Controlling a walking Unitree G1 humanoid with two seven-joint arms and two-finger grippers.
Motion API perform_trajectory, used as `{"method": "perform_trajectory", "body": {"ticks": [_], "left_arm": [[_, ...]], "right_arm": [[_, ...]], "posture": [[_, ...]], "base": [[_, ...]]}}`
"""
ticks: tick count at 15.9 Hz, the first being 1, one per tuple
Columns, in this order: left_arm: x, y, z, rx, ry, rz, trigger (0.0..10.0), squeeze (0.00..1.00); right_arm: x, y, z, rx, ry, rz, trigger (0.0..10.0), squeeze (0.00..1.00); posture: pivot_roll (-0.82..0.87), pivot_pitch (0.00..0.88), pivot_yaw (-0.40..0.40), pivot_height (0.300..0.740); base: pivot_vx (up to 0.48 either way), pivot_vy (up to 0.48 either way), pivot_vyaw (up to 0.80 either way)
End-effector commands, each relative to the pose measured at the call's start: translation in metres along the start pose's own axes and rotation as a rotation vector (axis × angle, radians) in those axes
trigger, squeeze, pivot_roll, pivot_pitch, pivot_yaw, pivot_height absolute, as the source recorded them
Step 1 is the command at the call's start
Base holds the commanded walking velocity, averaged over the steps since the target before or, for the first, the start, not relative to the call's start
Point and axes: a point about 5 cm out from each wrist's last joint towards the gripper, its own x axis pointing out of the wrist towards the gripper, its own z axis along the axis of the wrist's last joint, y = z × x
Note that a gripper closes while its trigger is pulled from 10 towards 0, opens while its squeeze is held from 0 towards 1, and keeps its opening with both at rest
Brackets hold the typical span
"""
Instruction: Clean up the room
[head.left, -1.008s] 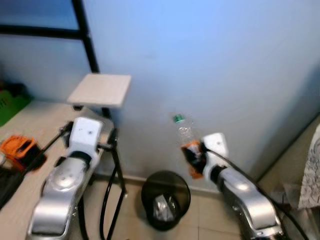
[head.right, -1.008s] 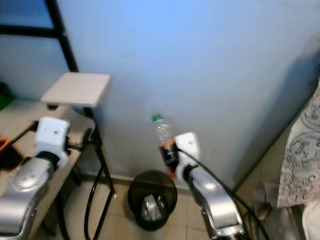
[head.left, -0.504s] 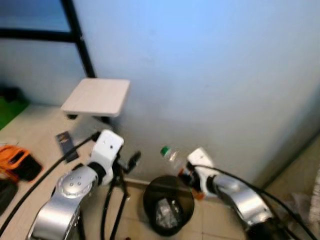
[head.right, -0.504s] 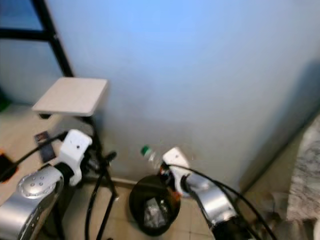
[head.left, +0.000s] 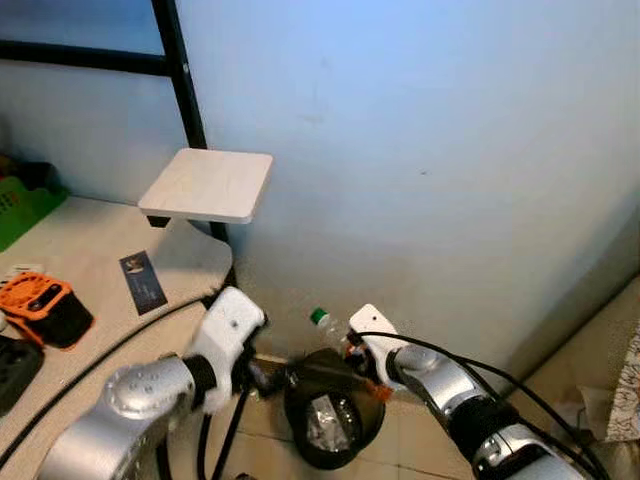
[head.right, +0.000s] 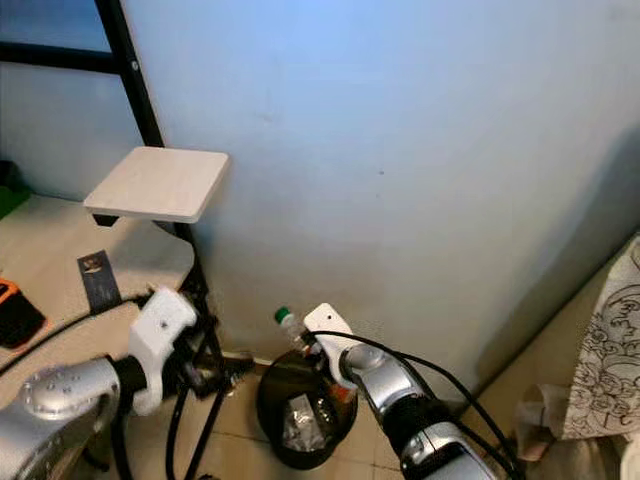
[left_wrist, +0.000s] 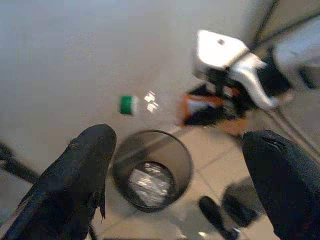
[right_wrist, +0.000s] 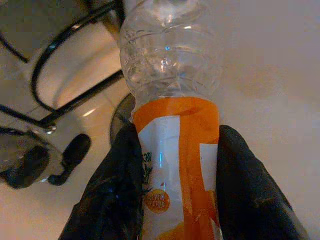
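Now my right gripper, fingers clamped on the bottle, has dropped to the bin's rim; my left gripper hovers wide open, so release comes next.

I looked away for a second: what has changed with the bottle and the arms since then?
The right gripper, still shut on the bottle, has lowered it from upright at chest height to tilted over the bin. The left gripper came down beside the bin, open. The bottle is not released.
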Motion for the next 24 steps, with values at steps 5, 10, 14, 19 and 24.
{"method": "perform_trajectory", "body": {"ticks": [5,10,14,19,24], "left_arm": [[-0.007,-0.002,-0.013,0.012,0.135,-0.014,10.0,0.00],[-0.011,-0.004,-0.016,0.020,0.184,-0.032,10.0,0.00],[-0.013,-0.002,-0.016,0.022,0.198,-0.026,10.0,0.00],[-0.012,0.002,-0.016,0.019,0.195,-0.018,10.0,0.00],[-0.012,0.004,-0.015,0.016,0.188,-0.014,10.0,0.00]], "right_arm": [[0.004,-0.004,0.023,0.010,-0.084,-0.024,10.0,0.00],[0.008,0.003,0.028,0.040,-0.092,0.030,10.0,1.00],[0.009,0.006,0.029,0.068,-0.090,0.060,10.0,1.00],[0.012,0.016,0.024,0.149,-0.087,0.131,10.0,1.00],[0.011,0.015,0.020,0.163,-0.086,0.143,10.0,1.00]], "posture": [[-0.08,0.026,-0.041,0.740],[-0.07,0.036,-0.035,0.740],[-0.07,0.030,-0.027,0.740],[-0.06,0.013,-0.023,0.740],[-0.06,0.004,-0.025,0.740]], "base": [[0.000,0.000,0.00],[0.000,0.000,0.00],[0.000,0.000,0.00],[0.000,0.000,0.00],[0.000,0.000,0.00]]}}
